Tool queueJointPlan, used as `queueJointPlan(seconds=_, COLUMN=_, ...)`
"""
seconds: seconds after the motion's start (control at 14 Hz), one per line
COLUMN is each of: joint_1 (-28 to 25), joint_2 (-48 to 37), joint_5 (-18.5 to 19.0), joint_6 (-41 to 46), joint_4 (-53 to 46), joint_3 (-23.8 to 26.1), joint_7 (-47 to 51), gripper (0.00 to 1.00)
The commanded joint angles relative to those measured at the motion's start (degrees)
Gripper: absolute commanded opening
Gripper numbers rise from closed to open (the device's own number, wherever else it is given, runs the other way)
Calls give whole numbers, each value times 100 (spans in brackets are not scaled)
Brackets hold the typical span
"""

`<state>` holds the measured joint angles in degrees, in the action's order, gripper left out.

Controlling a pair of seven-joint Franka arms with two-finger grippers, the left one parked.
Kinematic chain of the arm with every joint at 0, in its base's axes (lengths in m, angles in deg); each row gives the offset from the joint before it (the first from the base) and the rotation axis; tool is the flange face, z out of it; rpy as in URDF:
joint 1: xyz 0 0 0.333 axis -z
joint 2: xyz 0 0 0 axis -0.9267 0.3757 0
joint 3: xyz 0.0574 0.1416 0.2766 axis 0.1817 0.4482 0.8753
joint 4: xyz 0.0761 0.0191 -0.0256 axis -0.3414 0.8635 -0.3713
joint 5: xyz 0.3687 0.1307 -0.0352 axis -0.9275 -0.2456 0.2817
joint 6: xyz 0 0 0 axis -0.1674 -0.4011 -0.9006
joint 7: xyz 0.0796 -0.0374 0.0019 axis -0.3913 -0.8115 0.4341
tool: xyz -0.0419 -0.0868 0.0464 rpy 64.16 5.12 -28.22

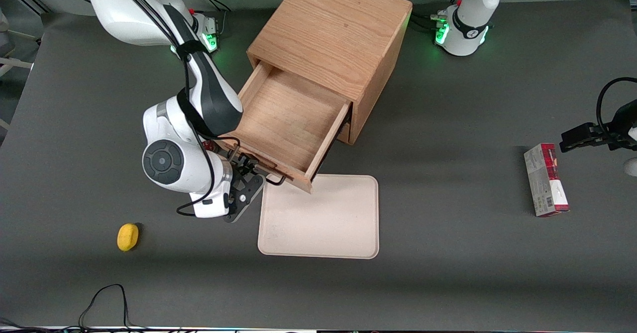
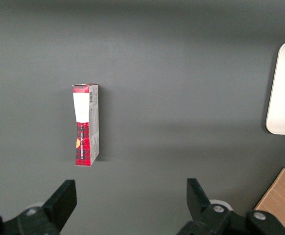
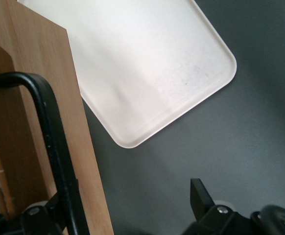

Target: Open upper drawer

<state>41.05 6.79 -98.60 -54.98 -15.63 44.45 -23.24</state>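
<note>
The upper drawer [image 1: 293,121] sits in the middle of the front picture, pulled far out of the wooden cabinet [image 1: 333,29]. There is nothing in it, only its bare wood floor. The gripper [image 1: 247,169] is at the drawer's front, nearer the camera, right by the black handle [image 3: 54,147]. Its fingers are spread apart, with the handle bar beside one finger [image 3: 44,215]. A pale tray [image 1: 321,218] lies flat just under the drawer's front corner, and it holds nothing. A yellow thing [image 1: 128,237] lies at the lower left.
</note>
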Motion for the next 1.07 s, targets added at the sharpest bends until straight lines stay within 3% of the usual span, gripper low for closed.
queueJointPlan(seconds=0.0, joint_1=105, joint_2=164, joint_5=-14, joint_6=133, joint_4=-301, joint_3=51, joint_7=-102, gripper=100)
queueJointPlan(seconds=0.21, joint_1=96, joint_2=59, joint_5=-23, joint_6=360, joint_4=-449, joint_3=51, joint_7=-23, gripper=100)
queueJointPlan(seconds=0.57, joint_1=209, joint_2=-222, joint_5=-6, joint_6=1450, joint_4=-1294, joint_3=-45, joint_7=21, gripper=100)
queueJointPlan(seconds=0.93, joint_1=596, joint_2=-1056, joint_5=56, joint_6=2029, joint_4=-1233, joint_3=-98, joint_7=871, gripper=100)
queueJointPlan(seconds=1.0, joint_1=579, joint_2=-1214, joint_5=65, joint_6=2170, joint_4=-1224, joint_3=-316, joint_7=1187, gripper=100)
